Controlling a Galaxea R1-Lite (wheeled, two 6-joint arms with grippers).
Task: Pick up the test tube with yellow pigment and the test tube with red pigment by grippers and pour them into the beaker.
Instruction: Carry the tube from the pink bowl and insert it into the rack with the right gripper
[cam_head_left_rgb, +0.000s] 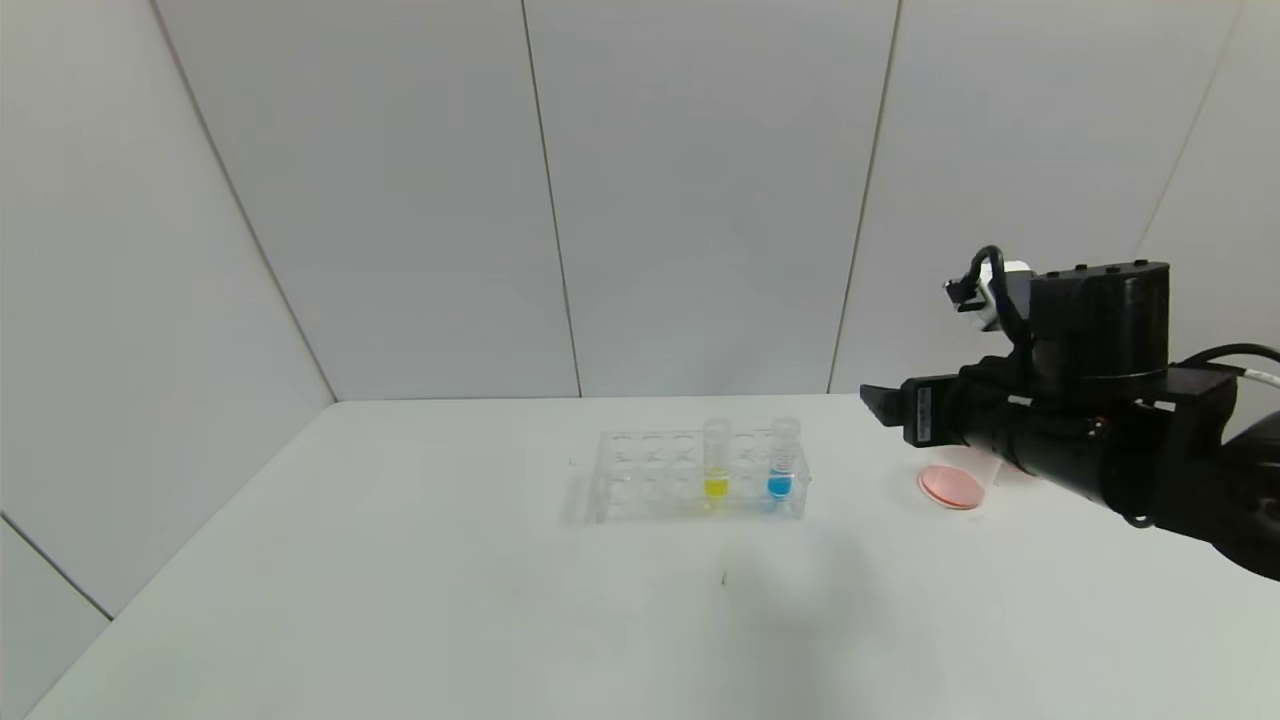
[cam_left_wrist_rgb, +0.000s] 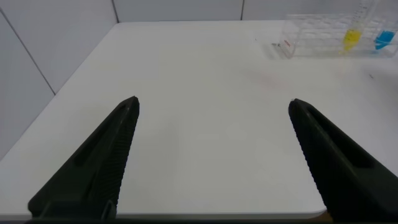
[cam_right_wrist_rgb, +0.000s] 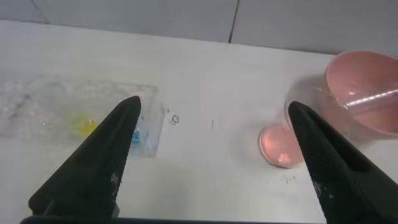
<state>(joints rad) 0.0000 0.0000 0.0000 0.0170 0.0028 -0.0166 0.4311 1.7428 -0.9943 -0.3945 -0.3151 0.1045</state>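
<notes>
The test tube with yellow pigment (cam_head_left_rgb: 716, 463) stands upright in a clear rack (cam_head_left_rgb: 650, 472) at mid-table, left of a tube with blue liquid (cam_head_left_rgb: 781, 462). It also shows in the left wrist view (cam_left_wrist_rgb: 352, 37) and the right wrist view (cam_right_wrist_rgb: 84, 126). No tube with orange-red liquid shows. The clear beaker (cam_head_left_rgb: 985, 474) stands right of the rack with pink-red liquid in its bottom; it also shows in the right wrist view (cam_right_wrist_rgb: 283, 121). My right gripper (cam_head_left_rgb: 885, 405) is open and empty, raised between rack and beaker (cam_right_wrist_rgb: 214, 106). My left gripper (cam_left_wrist_rgb: 214, 102) is open and empty over the table's near left part.
A pink bowl (cam_right_wrist_rgb: 364, 74) sits just beyond the beaker, with a clear tube (cam_right_wrist_rgb: 373, 98) lying in it. The white table (cam_head_left_rgb: 450, 600) ends at grey wall panels behind and at the left.
</notes>
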